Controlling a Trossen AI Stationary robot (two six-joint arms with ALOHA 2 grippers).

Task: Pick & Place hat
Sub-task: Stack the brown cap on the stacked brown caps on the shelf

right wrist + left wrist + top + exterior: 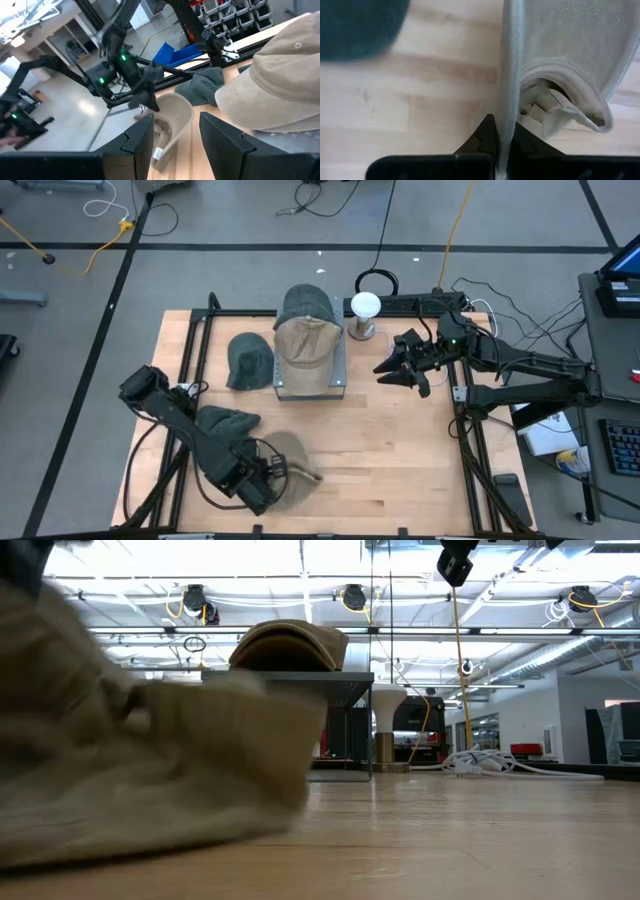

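My left gripper (272, 476) is at the table's near left, pointing down and shut on a tan hat (292, 472). That hat fills the left of the low view (130, 770). A dark green hat (226, 421) lies on the table just beside it. Another dark green hat (248, 361) lies left of a grey stand (338, 376). On the stand rest a second tan hat (306, 342) and, behind it, a green hat (306, 304). My right gripper (392, 372) hangs open above the table, right of the stand, with nothing between its fingers. My left gripper pinches a thin, stiff edge of the tan hat (508, 100) between its two fingers; it looks like the brim, seen edge-on. The fingers come from above, pointing down. The crown (570, 45) and back strap (555, 100) hang beside and below them. The hat's lowest part (90, 845) seems to touch the table.
A white lamp-like post (365, 308) stands behind the stand's right corner. Black frame rails (190, 350) run along the table's left and right sides. Bare wood (390, 460) lies between the near edge and the stand. Cables lie on the floor beyond the far edge.
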